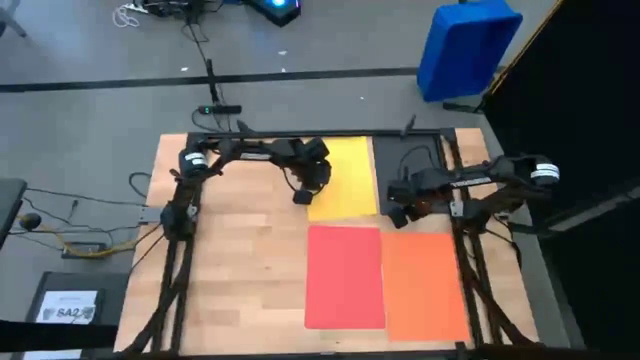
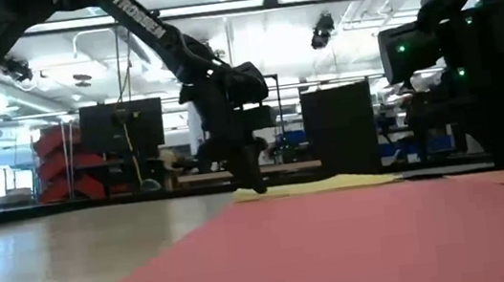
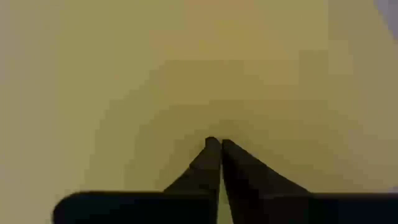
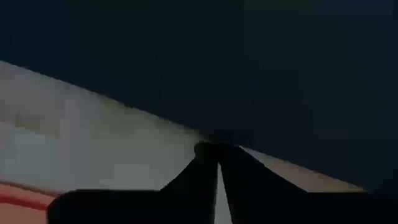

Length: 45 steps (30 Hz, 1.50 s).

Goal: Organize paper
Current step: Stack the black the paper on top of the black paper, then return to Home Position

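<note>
Four sheets of paper lie flat on the wooden table. The yellow sheet (image 1: 348, 175) and the black sheet (image 1: 412, 160) are on the far side. The red sheet (image 1: 345, 276) and the orange sheet (image 1: 425, 286) are on the near side. My left gripper (image 1: 305, 198) is shut, its tips down on the yellow sheet (image 3: 261, 81) near its near left corner. My right gripper (image 1: 400, 213) is shut and points down at the black sheet's near edge (image 4: 261, 93). My left gripper presses its shut fingertips (image 3: 214, 146) down on the yellow sheet near its near left corner (image 2: 251, 194). The fingers slant down from the table's left. The sheet lies on the table. My right gripper sets its shut fingertips (image 4: 214, 149) on the black sheet's near edge (image 4: 186, 127), from above. That sheet lies flat.
A blue plastic bin (image 1: 467, 48) stands on the floor beyond the table's far right corner. A dark box with a white label (image 1: 68, 306) sits on the floor at the left. Bare wood (image 1: 240, 270) is free on the table's near left.
</note>
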{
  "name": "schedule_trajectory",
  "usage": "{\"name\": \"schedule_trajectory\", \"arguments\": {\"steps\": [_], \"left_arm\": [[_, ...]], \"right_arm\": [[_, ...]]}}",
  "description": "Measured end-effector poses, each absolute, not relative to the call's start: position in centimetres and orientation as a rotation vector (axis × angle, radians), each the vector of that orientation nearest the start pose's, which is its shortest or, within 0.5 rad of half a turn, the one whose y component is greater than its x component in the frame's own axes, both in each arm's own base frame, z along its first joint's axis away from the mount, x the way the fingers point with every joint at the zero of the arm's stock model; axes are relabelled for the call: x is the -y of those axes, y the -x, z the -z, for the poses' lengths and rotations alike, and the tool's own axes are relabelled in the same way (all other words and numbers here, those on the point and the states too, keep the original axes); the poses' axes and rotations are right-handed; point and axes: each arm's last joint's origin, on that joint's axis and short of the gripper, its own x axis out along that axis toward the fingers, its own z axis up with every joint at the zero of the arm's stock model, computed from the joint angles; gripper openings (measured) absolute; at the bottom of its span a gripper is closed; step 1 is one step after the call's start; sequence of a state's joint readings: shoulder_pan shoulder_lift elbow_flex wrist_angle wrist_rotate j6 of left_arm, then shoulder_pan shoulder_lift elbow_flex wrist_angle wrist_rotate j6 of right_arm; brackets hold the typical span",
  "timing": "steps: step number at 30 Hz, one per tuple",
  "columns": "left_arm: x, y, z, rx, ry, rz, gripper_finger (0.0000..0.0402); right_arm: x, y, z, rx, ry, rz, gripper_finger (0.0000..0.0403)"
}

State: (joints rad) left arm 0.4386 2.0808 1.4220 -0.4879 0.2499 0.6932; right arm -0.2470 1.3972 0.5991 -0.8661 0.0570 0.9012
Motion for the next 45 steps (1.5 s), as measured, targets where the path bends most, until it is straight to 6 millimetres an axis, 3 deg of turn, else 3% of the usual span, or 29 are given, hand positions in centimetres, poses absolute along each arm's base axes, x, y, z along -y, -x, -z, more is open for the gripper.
{"name": "schedule_trajectory", "arguments": {"steps": [11, 22, 26, 30, 35, 39, 42, 45], "left_arm": [[-17.2, -37.9, -14.9, -1.132, -0.21, 0.186, 0.0009], [-16.7, -39.2, -18.2, -1.14, -0.175, 0.19, 0.0062], [-16.6, -39.7, -20.9, -1.139, -0.111, 0.181, 0.0072], [-15.6, -39.0, -25.8, -1.067, -0.072, 0.132, 0.0048], [-13.5, -35.7, -34.4, -0.813, -0.034, -0.015, 0.0005], [-10.4, -31.7, -39.1, -0.556, -0.029, -0.104, 0.0001], [-7.2, -27.8, -40.0, -0.369, -0.058, -0.146, 0.0], [-4.6, -23.9, -38.2, -0.236, -0.053, -0.18, 0.0]], "right_arm": [[4.2, -17.2, -15.0, -1.366, -0.822, 0.911, 0.0], [3.3, -17.3, -15.5, -1.373, -0.821, 0.854, 0.0], [2.8, -17.9, -16.6, -1.334, -0.753, 0.774, 0.0], [2.6, -19.7, -19.9, -1.14, -0.57, 0.601, 0.0], [3.3, -21.7, -26.6, -0.726, -0.195, 0.444, 0.0], [4.0, -21.0, -32.0, -0.367, 0.028, 0.459, 0.0], [3.9, -18.1, -34.1, -0.24, 0.067, 0.482, 0.0], [3.4, -14.5, -33.7, -0.172, 0.059, 0.482, 0.0]]}}
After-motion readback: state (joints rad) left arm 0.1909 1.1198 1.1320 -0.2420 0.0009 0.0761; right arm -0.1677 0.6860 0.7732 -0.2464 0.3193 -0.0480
